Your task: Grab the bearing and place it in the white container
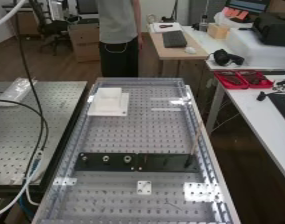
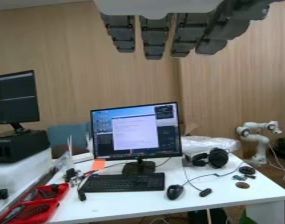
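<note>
The hand (image 2: 154,37) is hanging with straight fingers, slightly apart, gripping nothing — but you're risking knocking the larger nut (image 1: 106,159), since the bearing (image 1: 127,159) is standing near it on the black bar (image 1: 167,163).

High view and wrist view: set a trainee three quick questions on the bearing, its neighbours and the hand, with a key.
1. True or false: the bearing stands on the bar, outside the container.
2. Name the part on the bar between the bearing and the smaller nut.
3. In the wrist view, the fingers of the hand are:
A) curled round a nut
B) straight, holding nothing
C) pressed on the bar

Key: 1 true; 2 larger nut; 3 B.
</note>
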You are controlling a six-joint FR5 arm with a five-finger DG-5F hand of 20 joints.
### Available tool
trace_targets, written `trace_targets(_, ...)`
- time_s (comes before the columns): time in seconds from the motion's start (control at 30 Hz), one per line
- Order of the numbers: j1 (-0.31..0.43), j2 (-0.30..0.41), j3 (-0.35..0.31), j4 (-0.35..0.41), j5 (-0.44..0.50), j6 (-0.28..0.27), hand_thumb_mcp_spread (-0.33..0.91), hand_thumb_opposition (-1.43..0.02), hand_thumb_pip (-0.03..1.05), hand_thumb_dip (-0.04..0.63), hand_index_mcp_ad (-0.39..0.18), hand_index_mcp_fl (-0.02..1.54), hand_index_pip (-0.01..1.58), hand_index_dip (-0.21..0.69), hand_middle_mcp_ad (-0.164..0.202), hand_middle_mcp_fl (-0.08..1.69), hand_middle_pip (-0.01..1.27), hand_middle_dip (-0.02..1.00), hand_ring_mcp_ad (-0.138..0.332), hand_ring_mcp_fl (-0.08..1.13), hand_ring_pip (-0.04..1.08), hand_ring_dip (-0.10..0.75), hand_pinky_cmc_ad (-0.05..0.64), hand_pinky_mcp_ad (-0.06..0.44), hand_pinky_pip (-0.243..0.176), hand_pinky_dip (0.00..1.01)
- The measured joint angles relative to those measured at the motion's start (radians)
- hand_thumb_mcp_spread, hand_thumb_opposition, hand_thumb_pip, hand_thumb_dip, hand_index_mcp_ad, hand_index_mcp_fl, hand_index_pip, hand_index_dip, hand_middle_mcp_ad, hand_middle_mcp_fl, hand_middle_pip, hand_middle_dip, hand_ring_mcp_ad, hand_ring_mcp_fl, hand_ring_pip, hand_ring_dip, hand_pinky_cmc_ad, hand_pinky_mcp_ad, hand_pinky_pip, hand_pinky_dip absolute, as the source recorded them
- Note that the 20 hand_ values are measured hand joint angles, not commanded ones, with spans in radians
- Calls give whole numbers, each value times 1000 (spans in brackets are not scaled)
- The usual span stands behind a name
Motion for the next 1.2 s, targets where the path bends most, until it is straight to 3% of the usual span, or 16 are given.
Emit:
trace_targets(0.07,1,1,-2,1,2,1,122,-206,218,10,-35,7,10,38,56,0,23,35,66,-2,12,21,82,68,-10,63)
trace_targets(0.13,1,2,-5,2,4,1,206,-372,333,23,-31,3,17,75,51,0,61,63,68,-2,12,28,106,110,-12,136)
trace_targets(0.27,2,6,-14,7,11,4,215,-541,332,30,-35,9,52,185,52,0,94,159,93,0,59,87,243,211,-44,271)
trace_targets(0.43,5,9,-20,10,17,10,215,-602,367,33,-35,10,65,230,52,0,117,190,138,-2,70,113,349,291,-75,333)
trace_targets(0.73,14,14,-33,14,36,18,213,-665,382,30,-33,10,68,265,52,7,119,206,166,0,75,126,417,326,-91,374)
trace_targets(1.2,25,23,-44,19,57,17,213,-665,382,30,-37,7,73,278,54,0,133,220,168,-2,82,134,429,330,-106,380)
